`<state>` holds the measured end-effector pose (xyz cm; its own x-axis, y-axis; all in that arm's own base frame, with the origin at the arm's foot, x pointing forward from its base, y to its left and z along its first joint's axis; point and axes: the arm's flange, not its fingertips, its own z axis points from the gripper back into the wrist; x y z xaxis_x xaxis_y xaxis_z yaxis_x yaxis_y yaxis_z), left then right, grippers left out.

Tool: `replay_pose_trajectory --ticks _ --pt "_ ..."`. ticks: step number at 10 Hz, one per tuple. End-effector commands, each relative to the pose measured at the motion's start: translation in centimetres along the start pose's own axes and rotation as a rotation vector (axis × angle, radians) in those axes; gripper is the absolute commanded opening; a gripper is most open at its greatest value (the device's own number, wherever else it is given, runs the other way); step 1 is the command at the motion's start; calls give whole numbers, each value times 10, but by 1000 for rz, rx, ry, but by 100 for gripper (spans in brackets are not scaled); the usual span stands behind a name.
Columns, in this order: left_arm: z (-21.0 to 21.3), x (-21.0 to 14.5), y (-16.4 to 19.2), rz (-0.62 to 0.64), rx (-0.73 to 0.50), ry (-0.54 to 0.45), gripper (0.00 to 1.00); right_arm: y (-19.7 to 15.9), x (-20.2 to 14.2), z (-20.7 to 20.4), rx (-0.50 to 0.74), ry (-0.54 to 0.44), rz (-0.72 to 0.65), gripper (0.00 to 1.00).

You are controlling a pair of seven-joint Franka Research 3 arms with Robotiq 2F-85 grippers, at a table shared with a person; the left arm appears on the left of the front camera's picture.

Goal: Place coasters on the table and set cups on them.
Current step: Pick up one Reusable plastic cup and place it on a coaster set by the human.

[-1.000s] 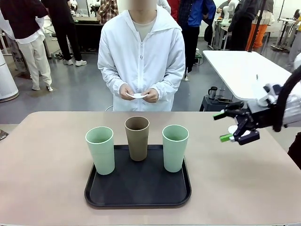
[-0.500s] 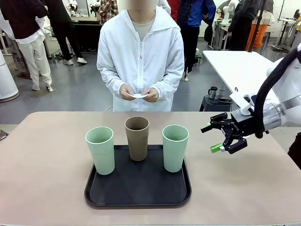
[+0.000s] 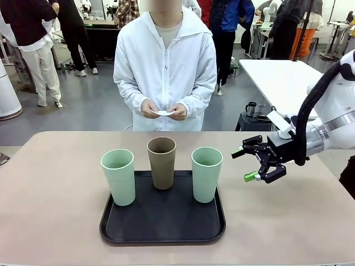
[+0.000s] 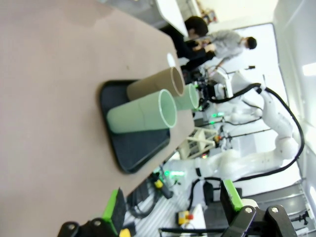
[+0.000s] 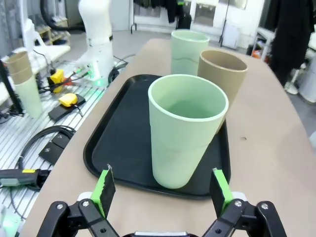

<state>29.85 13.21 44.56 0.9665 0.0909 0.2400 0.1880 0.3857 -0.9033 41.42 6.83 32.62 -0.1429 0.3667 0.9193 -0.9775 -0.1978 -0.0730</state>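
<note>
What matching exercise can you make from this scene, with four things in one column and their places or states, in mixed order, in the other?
Column A
1. brown cup
2. tray
3. white coaster
4. right gripper

Column B
a. held in the person's hands
b. open and empty, in the air to the side of the cups
c. stands at the back of the tray, between the two green cups
d. black, lies on the beige table

Pairs: 1-c, 2-d, 3-a, 4-b
</note>
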Motion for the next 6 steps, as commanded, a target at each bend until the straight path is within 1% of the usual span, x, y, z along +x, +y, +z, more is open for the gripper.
replay_pose_trajectory --ticks 1,5,6 --pt "1 0 0 -10 -14 -7 100 2 2 0 12 10 9 100" --pt "1 0 0 -10 -14 -7 100 0 1 -1 6 4 3 100" --pt "1 0 0 -10 -14 -7 100 -8 -4 -6 -15 -59 -28 100"
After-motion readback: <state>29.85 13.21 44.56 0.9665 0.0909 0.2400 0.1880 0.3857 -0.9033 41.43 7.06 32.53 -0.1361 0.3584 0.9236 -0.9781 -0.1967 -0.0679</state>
